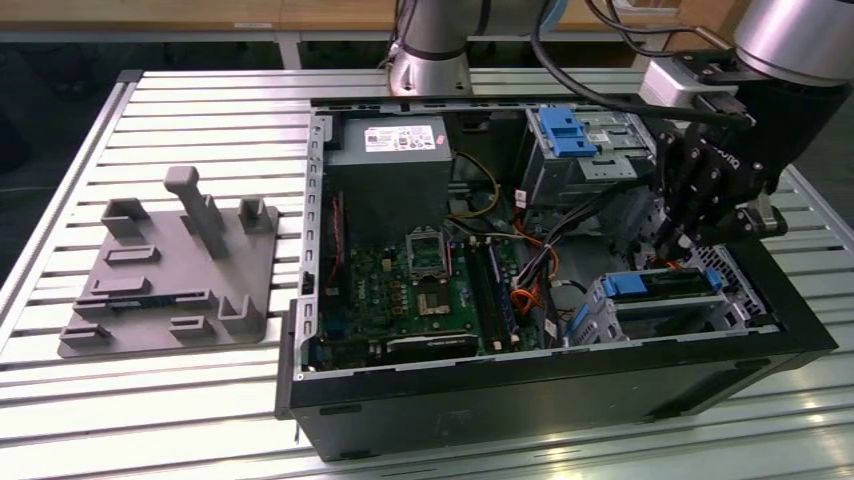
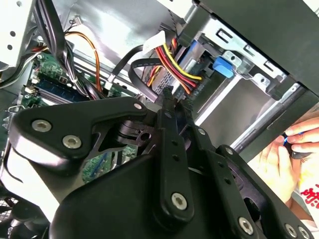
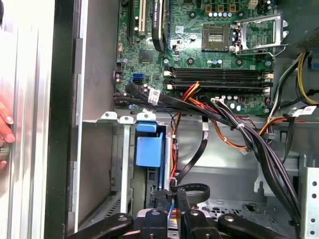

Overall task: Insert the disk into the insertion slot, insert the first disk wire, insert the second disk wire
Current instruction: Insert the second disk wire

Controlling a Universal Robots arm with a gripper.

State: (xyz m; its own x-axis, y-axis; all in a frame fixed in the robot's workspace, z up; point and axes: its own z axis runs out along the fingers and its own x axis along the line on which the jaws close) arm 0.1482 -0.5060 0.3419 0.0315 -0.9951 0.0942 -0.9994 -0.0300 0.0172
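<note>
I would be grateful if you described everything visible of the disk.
The disk is a flat greyish drive in a bright blue plastic carrier, standing on edge inside the small perforated metal cage in the case, on the exterior view's right. The gripper hangs just above it; contact cannot be judged.

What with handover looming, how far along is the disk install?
Done: the silver-grey hard drive in its blue plastic carrier sits in the small perforated metal cage. In hand: the black gripper is low beside it, among black and coloured wires. Left: I can't tell that either wire is plugged.
</note>
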